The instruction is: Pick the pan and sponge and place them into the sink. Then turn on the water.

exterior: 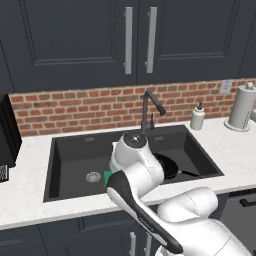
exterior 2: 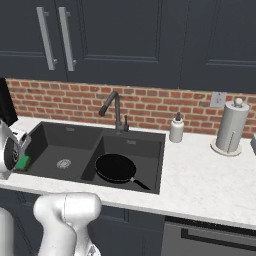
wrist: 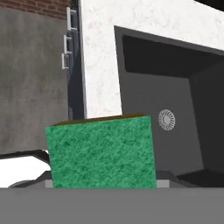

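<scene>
So over on the left the sponge is sitting right in front of the hand camera, green face toward it with a thin yellow edge on top, and it looks clamped in the gripper above the front rim of the sink's left basin, though the fingertips are hidden behind it so I can't swear to the contact. That basin has its silver drain showing. Next over, the dark gooseneck faucet stands at the back. In the right basin the black pan lies flat, handle pointing to the front right. Further right on the counter are a soap bottle and a paper towel roll.
</scene>
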You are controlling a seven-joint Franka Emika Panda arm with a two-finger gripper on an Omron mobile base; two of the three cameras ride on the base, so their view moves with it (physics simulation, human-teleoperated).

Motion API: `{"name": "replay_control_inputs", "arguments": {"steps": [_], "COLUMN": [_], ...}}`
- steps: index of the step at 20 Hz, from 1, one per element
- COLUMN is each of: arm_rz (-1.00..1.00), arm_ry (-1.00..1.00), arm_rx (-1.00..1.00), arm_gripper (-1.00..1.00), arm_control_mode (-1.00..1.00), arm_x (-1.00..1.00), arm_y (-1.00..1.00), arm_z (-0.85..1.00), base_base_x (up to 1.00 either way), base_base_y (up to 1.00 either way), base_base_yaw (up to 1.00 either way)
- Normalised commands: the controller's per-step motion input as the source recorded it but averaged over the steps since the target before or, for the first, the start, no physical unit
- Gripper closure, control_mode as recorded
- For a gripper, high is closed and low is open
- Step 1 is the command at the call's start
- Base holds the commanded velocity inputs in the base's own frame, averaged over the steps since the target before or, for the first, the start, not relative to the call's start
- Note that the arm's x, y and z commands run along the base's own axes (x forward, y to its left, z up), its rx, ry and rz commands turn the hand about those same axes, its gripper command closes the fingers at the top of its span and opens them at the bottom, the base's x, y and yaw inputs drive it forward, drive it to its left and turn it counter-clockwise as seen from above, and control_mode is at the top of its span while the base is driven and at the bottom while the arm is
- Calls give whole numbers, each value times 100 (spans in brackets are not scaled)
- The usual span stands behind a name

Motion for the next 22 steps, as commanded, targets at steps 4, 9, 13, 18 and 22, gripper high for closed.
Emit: {"name": "replay_control_inputs", "arguments": {"steps": [4,9,13,18,22], "arm_rz": [-12,-19,-21,-15,-8], "arm_ry": [8,9,0,2,16], "arm_rx": [14,16,24,24,22], "arm_gripper": [100,100,100,100,100], "arm_control_mode": [-100,-100,-100,-100,-100], "arm_x": [0,0,0,0,3], "arm_y": [-100,-100,-100,-100,-96], "arm_z": [65,33,0,2,11], "base_base_x": [0,0,0,0,0], "base_base_y": [0,0,0,0,0], "base_base_yaw": [0,0,0,0,0]}}
